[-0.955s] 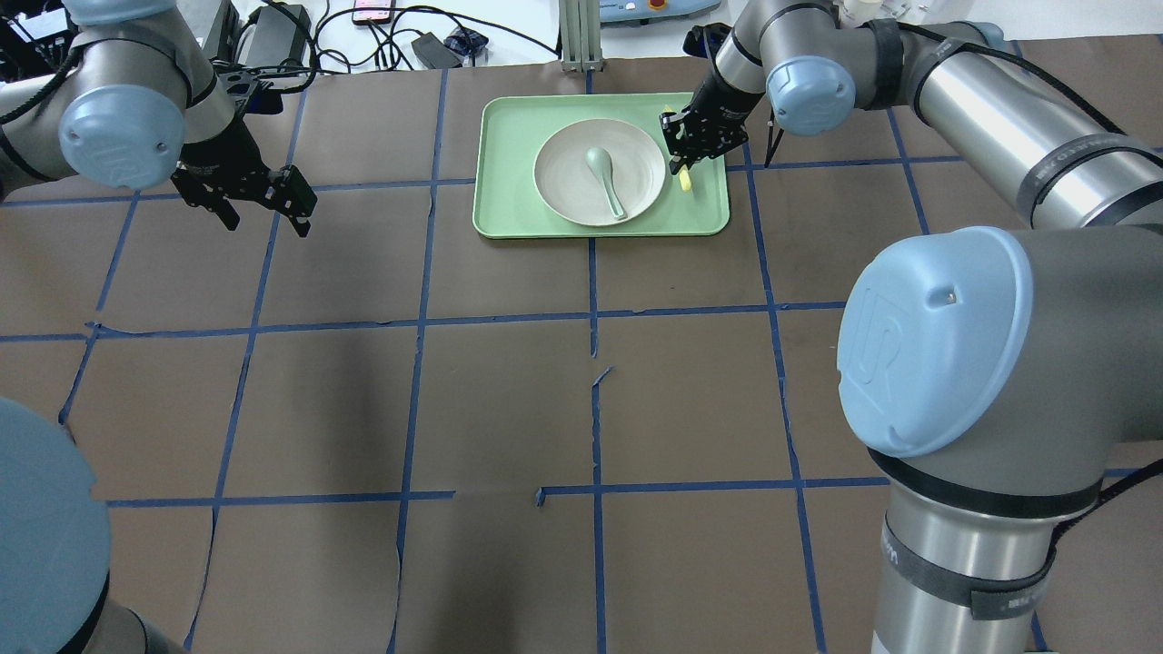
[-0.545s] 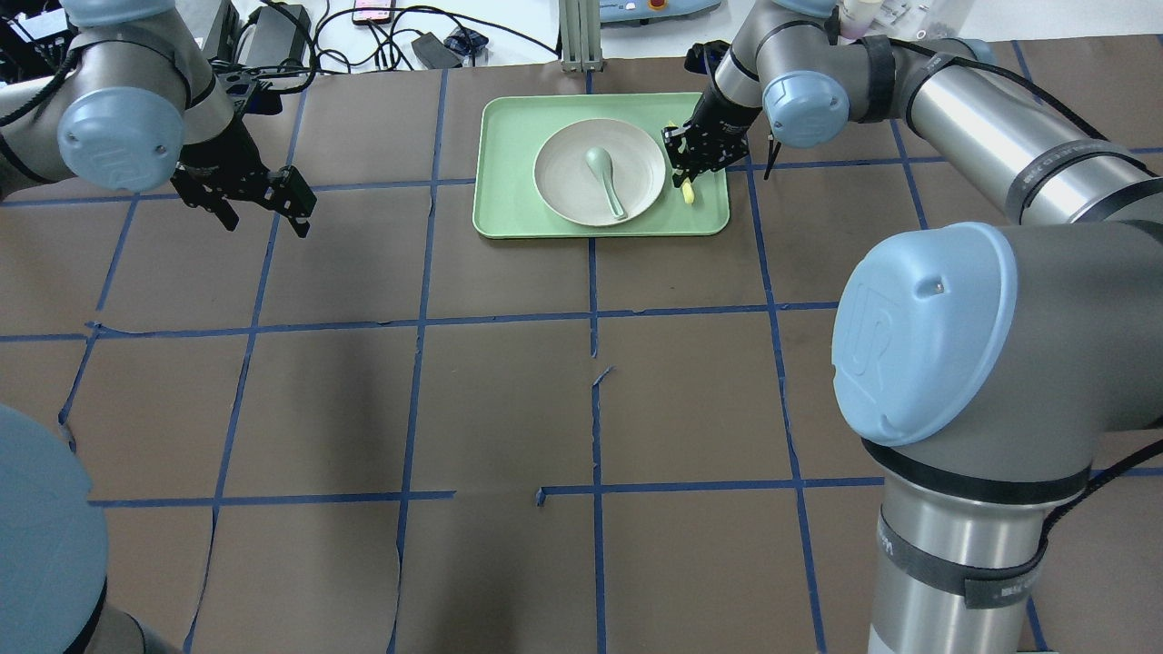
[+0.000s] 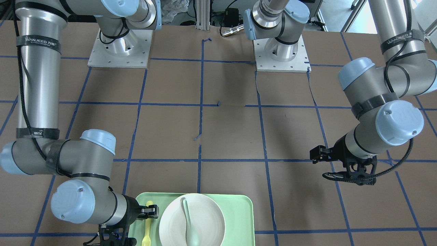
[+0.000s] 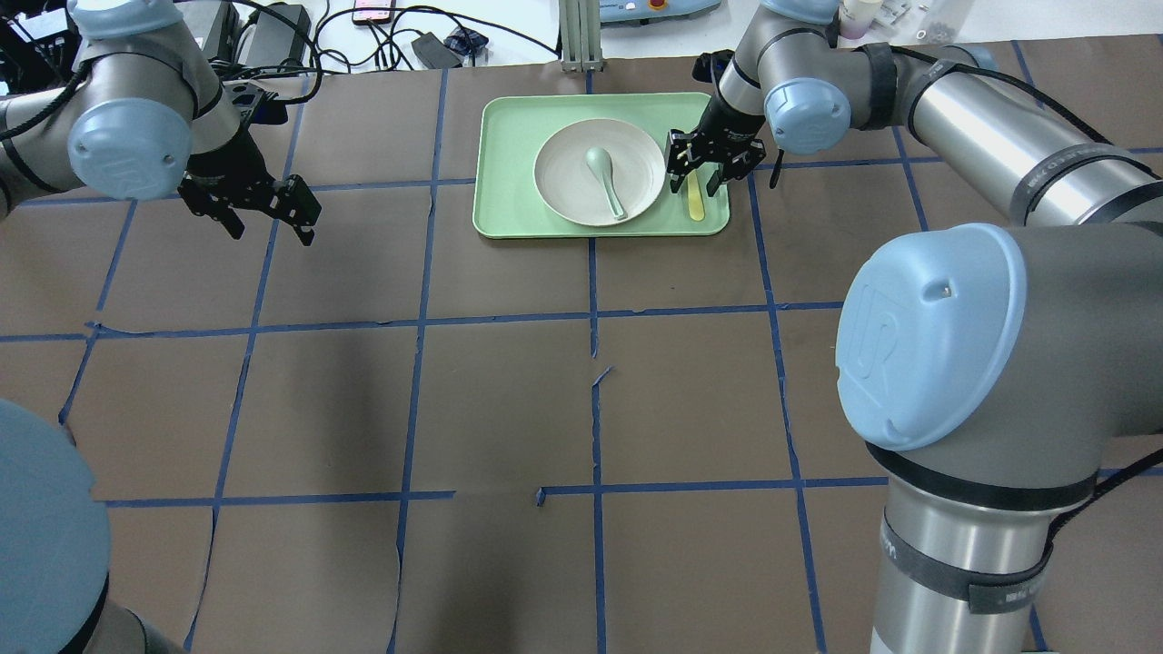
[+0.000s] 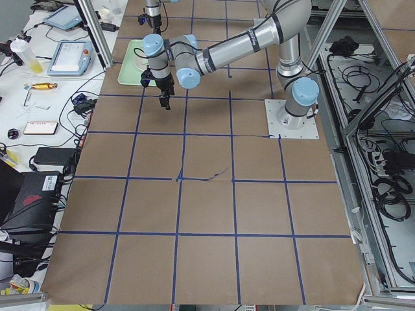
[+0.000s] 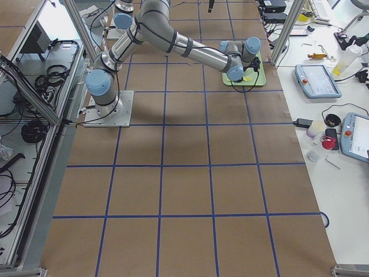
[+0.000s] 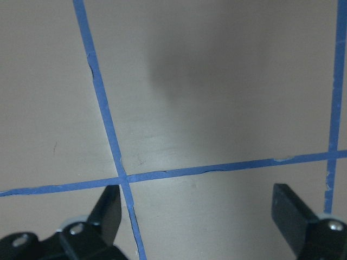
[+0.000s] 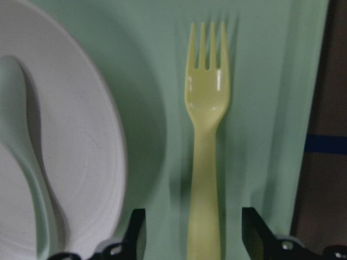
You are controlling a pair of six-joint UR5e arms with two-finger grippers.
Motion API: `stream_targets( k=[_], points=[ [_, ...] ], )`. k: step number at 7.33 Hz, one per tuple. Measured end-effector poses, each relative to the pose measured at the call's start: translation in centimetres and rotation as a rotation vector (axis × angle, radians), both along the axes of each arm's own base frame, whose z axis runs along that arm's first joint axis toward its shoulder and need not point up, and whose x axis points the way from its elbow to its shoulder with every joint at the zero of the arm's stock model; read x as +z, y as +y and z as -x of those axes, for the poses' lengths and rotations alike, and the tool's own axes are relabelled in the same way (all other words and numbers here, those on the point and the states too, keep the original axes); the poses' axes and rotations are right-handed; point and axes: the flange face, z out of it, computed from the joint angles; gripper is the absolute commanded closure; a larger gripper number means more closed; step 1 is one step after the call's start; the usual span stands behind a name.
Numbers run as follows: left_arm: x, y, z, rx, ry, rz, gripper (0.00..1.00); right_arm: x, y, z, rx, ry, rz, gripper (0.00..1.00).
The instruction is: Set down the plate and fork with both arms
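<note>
**Right gripper opened over fork**

Right gripper (image 4: 693,189) has opened since the earlier frame, so the fork (image 4: 696,204) handle now shows between its fingers (image 8: 255,233). The jaws stand wide, one on each side of the handle, with a gap on both sides. The fork lies flat on the tray (image 4: 509,163), tines pointing away from the gripper. The plate (image 4: 556,193) sits just beside one finger and holds a spoon (image 4: 604,182). The left gripper (image 4: 273,234) has shifted slightly; its jaws stand wide above the table (image 4: 363,409), well apart from the tray.
</note>
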Motion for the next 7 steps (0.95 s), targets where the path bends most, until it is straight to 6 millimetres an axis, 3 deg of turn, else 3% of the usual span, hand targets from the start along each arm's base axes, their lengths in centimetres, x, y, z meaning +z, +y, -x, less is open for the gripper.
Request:
stream_targets(
  k=[2,4,7],
  points=[
    [0.5,0.1,0.1,0.002,-0.004,0.007,0.00,3.9,1.3,0.8,-0.011,0.079,0.026,0.00],
    [3.0,0.6,0.3,0.014,-0.020,0.039,0.00,8.8,4.8,2.2,0.004,0.218,0.020,0.00],
    [7.4,3.0,1.9,0.098,-0.122,0.029,0.00,19.0,10.7,2.8,0.018,0.281,0.023,0.00]
  ],
)
